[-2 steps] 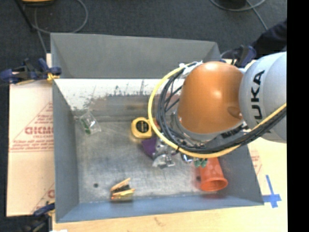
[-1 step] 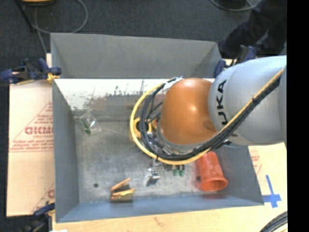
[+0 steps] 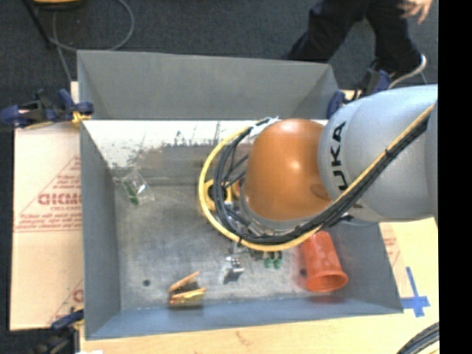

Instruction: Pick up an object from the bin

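My gripper reaches down below the orange dome to the bin floor, near the front middle. A tan wooden clip lies on the floor just to its front left, apart from it. Some small green parts of my gripper's tool show close on its right, partly under the arm. An orange plastic cup lies on its side further right, by the front right corner.
A small clear piece with green marks lies far off at the back left of the bin floor. The arm and its cables cover the right middle of the bin.
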Available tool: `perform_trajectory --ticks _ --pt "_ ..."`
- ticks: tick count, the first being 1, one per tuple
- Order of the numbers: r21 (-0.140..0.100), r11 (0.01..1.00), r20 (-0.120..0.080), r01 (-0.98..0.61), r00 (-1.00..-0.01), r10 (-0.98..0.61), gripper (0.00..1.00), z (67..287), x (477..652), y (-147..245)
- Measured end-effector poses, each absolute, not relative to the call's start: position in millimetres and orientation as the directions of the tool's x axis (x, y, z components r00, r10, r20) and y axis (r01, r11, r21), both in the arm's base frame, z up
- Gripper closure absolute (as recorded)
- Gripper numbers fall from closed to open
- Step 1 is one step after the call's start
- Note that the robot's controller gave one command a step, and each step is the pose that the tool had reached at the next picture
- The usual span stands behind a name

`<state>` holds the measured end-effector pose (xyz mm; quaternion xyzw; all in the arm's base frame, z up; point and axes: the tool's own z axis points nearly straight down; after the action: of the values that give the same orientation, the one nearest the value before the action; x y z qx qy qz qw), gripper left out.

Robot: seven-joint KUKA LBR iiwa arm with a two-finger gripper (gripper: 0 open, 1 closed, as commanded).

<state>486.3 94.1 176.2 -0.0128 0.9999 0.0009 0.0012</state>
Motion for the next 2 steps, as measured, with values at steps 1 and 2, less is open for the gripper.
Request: perform_trajectory --ticks 1,2 --pt "0.002 0.999 -0.010 -0.045 -0.999 -0.045 0.00 125 481.2 113" --pt "-0.004 0.991 0.019 -0.135 -0.991 -0.135 1.00 78 479.3 140"
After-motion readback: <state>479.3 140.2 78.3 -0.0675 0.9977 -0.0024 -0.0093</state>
